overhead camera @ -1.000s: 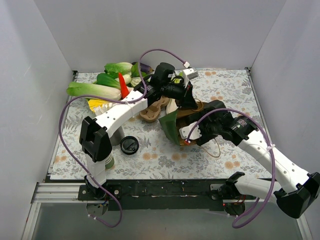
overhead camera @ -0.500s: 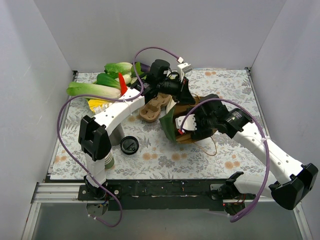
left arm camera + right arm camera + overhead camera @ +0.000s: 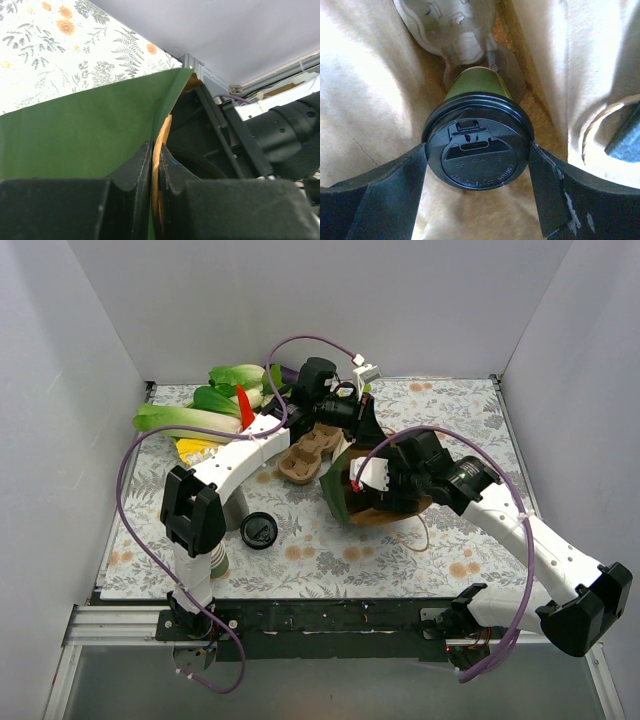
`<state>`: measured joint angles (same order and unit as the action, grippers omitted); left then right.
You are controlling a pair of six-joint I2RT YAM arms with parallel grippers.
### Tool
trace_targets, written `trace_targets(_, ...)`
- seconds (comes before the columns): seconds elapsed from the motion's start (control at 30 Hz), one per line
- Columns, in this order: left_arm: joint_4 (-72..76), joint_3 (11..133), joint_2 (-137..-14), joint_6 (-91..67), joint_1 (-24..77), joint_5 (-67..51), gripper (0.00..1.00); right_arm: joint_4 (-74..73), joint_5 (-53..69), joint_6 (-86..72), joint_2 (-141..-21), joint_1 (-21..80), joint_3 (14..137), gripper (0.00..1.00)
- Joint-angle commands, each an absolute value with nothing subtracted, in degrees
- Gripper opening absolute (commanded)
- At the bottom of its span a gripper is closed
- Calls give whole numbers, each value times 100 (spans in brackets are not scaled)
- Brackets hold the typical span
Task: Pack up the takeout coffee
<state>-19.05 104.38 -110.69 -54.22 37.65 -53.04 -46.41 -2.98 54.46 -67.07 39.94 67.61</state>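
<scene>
Right wrist view: takeout coffee, green cup under black lid, inside the paper bag, lid facing the camera. Held by the right pincer, jaws wide, one finger against each side of the lid. Also listed, left pincer: clamped on the bag's upper edge, green outside, brown inside. Bag stands mid-desk, just beside a pulp cup carrier.

Robot lab test cell, plain white walls, aluminium rail, floral tablecloth

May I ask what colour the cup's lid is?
The takeout coffee has a black lid, clearest in the right wrist view.
</scene>
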Motion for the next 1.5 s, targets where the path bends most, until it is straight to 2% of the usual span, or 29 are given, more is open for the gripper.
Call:
trace_targets(0.0,-1784,10494,-11074,-5414,3718,-5651,10,-4517,-273,5176,-6882,4034,6865,1)
trace_targets(0.03,-1802,10520,-11083,-5405,3718,-5651,11,-4491,-264,5264,-6891,4034,6838,1)
trace_targets(0.1,-1810,10521,-11083,-5388,3718,-5669,22,-4369,-272,5527,-6829,4034,6645,1)
trace_targets(0.37,-1846,10529,-11118,-5326,3709,-5774,33,-4131,-545,6791,-6785,4034,6425,1)
trace_targets(0.53,-1819,10582,-11153,-5309,3691,-5897,47,-3990,-344,7558,-6671,4034,6223,1)
trace_targets(0.83,-1986,10819,-11206,-5071,3647,-6029,53,-3981,-35,8279,-6600,4034,6126,1)
trace_targets(0.93,-1925,10854,-11162,-5054,3604,-6038,61,-3946,-35,8262,-6662,4034,6135,1)
trace_targets(1.07,-1706,10995,-11127,-5264,3498,-6064,66,-3911,-70,8358,-6794,4025,6144,1)
trace_targets(1.13,-1565,11048,-11110,-5579,3358,-6073,81,-3885,-53,8411,-6846,4025,6152,1)
trace_targets(1.3,-1169,11083,-10987,-6143,2928,-6108,82,-3876,-61,8481,-6961,3999,6161,1)
trace_targets(1.47,-1423,11136,-11013,-6293,2602,-6512,82,-3850,-35,8499,-7101,3894,6249,1)
